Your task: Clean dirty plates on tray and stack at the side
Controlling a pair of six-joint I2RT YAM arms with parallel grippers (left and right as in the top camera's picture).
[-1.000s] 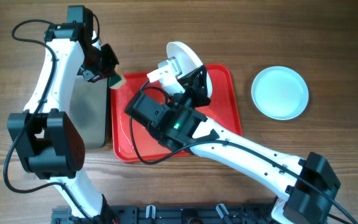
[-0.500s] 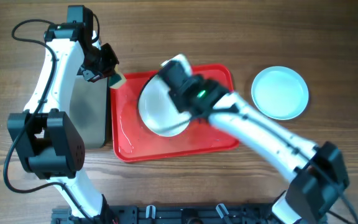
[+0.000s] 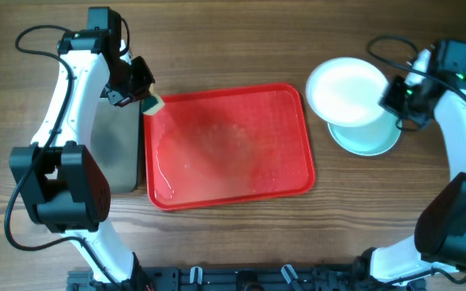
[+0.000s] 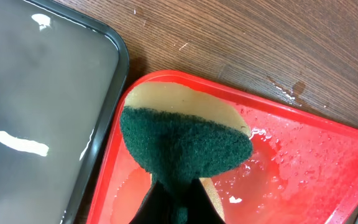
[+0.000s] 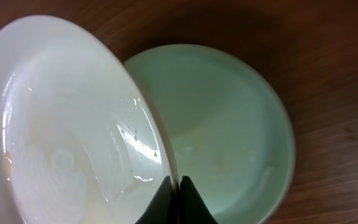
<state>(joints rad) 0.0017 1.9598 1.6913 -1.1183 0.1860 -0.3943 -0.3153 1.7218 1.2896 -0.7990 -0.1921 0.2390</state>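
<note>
Right gripper (image 3: 396, 99): it's pinching the white plate (image 3: 345, 87) by its rim, fingers pressed tight on the edge, and carrying it at a tilt over the right side of the table.
White plate: it's hanging partly over the mint plate (image 3: 372, 139), sitting off-centre toward the red tray (image 3: 231, 89). I can't tell whether the two are touching.
Step in hand: I'm reading this as stacking white onto mint.
Doing it well: the arm is needing to bring the rims into line, level the plate, lower it gently and only then spread the fingers. The glaze is looking wet, so a tilted release is risking a slide.
Left gripper (image 4: 176, 200): it's clamping the sponge (image 4: 185, 146) over the tray's corner, just beside the black tray (image 4: 42, 93).
Red tray: it's lying mid-table, glistening with water and carrying no plates.
</note>
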